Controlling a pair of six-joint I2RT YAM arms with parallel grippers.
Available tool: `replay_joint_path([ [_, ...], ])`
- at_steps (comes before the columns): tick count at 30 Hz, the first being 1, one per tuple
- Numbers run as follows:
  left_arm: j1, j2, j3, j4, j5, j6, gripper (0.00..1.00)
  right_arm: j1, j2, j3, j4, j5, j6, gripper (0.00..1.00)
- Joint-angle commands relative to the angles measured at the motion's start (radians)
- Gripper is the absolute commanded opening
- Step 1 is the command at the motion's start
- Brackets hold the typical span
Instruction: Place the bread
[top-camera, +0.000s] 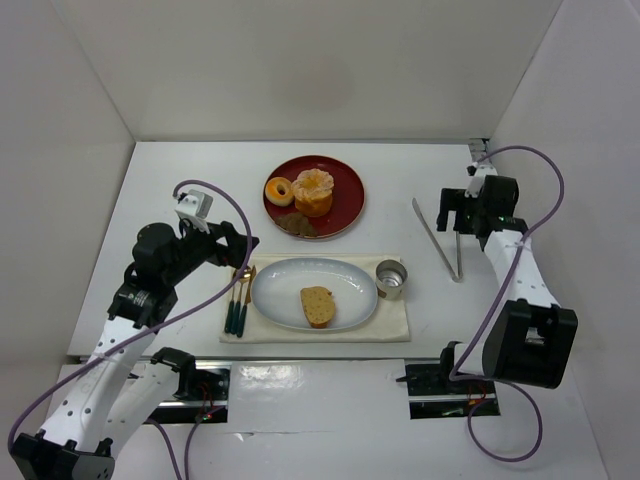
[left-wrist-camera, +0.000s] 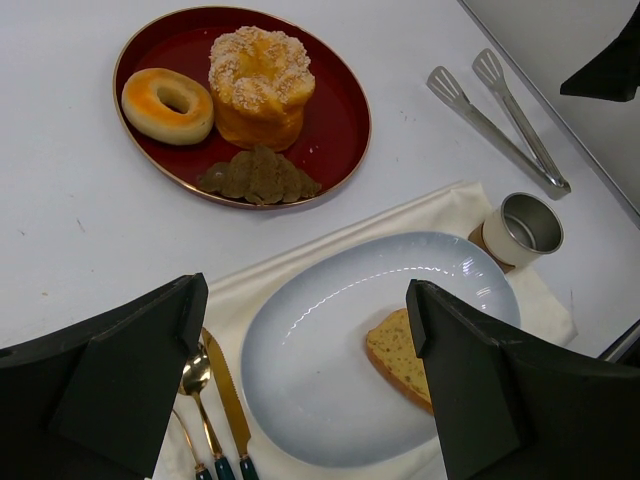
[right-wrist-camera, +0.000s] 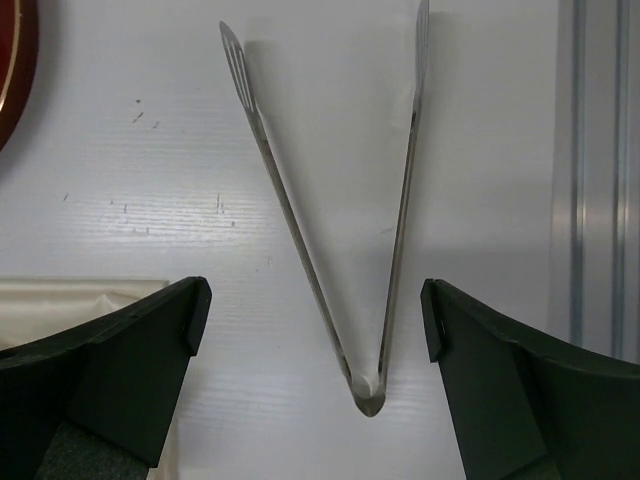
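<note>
The bread (top-camera: 318, 305), a small golden-brown toast slice, lies flat on the pale blue oval plate (top-camera: 290, 275) on the cream napkin. It also shows in the left wrist view (left-wrist-camera: 400, 355), partly hidden behind my right finger. My left gripper (top-camera: 243, 245) is open and empty, above the cutlery at the plate's left end; in its own view (left-wrist-camera: 305, 370) the jaws stand wide apart over the plate (left-wrist-camera: 310, 340). My right gripper (top-camera: 452, 215) is open and empty, above the metal tongs (right-wrist-camera: 345, 230) on the table.
A red plate (top-camera: 345, 200) at the back holds a glazed donut (top-camera: 279, 190), a tall ruffled pastry (top-camera: 314, 192) and a dark brown piece (top-camera: 297, 225). A metal cup (top-camera: 391, 279) stands right of the blue plate. Gold cutlery (top-camera: 240, 295) lies left of it. Tongs (top-camera: 440, 240) lie at right.
</note>
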Motion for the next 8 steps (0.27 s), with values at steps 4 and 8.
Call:
replay_joint_path([
  [4,0.003,-0.016,0.005,0.045,0.014,0.011,1.0,0.013,-0.012,-0.025,-0.008,-0.023,0.005,1.0],
  [8,0.003,-0.016,0.005,0.045,0.014,0.011,1.0,0.013,-0.147,-0.096,0.071,-0.064,0.007,1.0],
])
